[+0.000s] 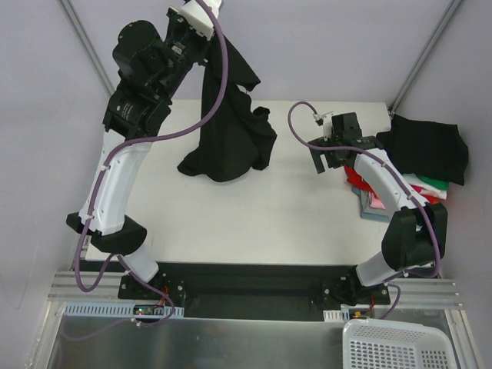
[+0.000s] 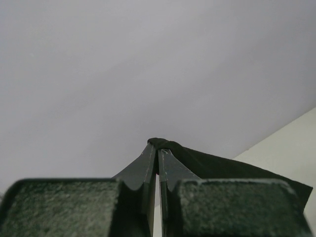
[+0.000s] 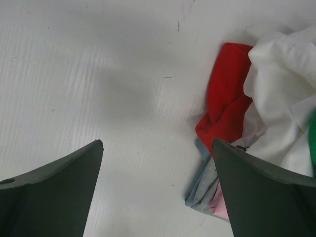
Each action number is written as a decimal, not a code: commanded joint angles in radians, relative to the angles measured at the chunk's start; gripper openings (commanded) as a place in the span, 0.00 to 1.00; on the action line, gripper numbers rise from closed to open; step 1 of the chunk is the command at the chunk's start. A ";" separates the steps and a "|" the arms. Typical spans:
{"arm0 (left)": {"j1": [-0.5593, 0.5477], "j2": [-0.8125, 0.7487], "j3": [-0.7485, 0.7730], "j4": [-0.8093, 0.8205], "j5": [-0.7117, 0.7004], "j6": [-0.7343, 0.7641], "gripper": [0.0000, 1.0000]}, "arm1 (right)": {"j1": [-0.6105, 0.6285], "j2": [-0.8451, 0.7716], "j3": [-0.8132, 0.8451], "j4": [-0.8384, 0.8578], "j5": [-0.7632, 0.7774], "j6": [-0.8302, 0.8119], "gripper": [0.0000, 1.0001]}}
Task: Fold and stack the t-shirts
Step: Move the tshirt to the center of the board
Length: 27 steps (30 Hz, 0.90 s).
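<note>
My left gripper (image 1: 201, 21) is raised high over the table's far edge, shut on a black t-shirt (image 1: 231, 131). The shirt hangs down with its lower part bunched on the table (image 1: 254, 223). In the left wrist view the fingertips (image 2: 159, 148) pinch a fold of that black cloth (image 2: 222, 168). My right gripper (image 1: 323, 160) hovers open at centre right, beside a pile of t-shirts (image 1: 407, 184) topped by a folded black one (image 1: 427, 146). The right wrist view shows its jaws (image 3: 158, 143) wide apart over bare table, with red (image 3: 227, 98), white (image 3: 281, 89) and blue-grey (image 3: 202, 187) cloth to the right.
A white perforated basket (image 1: 396, 346) sits below the table's near edge at the right. Slanted frame poles (image 1: 423, 58) rise at the back corners. The pile lies close to the table's right edge.
</note>
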<state>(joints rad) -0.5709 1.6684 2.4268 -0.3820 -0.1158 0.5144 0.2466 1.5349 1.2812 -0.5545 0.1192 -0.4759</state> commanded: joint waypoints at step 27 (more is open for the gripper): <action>0.011 -0.099 -0.256 0.304 -0.346 0.285 0.00 | -0.044 -0.041 -0.060 -0.009 0.020 -0.032 0.97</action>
<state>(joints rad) -0.5739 1.6291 2.0758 -0.2203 -0.3584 0.7071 0.2104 1.5288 1.2411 -0.5621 0.1352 -0.5007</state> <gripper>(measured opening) 0.007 0.967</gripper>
